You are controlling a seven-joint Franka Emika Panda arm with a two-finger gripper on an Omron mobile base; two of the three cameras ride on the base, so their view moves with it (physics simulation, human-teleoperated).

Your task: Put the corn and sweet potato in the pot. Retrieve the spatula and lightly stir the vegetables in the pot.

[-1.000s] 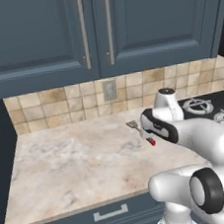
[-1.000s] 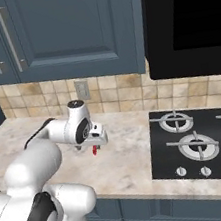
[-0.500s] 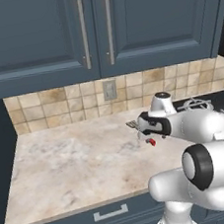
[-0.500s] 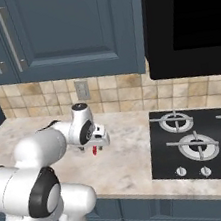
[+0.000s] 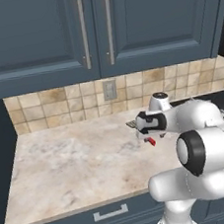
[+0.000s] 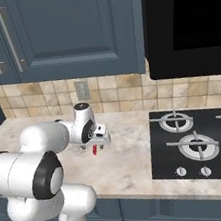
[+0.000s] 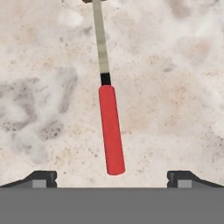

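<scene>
Spatula: the spatula (image 7: 109,127) lay flat on the marble countertop (image 5: 65,159), its red handle toward the bottom of the hand view and a thin silver shank running up to the top edge, where the head was cut off
Spatula from the base: in the left base view the red handle end (image 5: 150,140) peeked out just below the hand; in the right base view it showed under the hand (image 6: 94,150)
Gripper: the gripper (image 7: 111,177) hung over the handle, jaws spread wide and holding nothing, the two dark fingertips (image 7: 41,178) standing well apart on either side of the handle's end
Arm: reached out low over the countertop, the hand pointing down
Surroundings: stove (image 6: 198,141) to the right of the spatula, tiled backsplash (image 5: 78,103) and blue cabinets (image 5: 93,26) behind
</scene>
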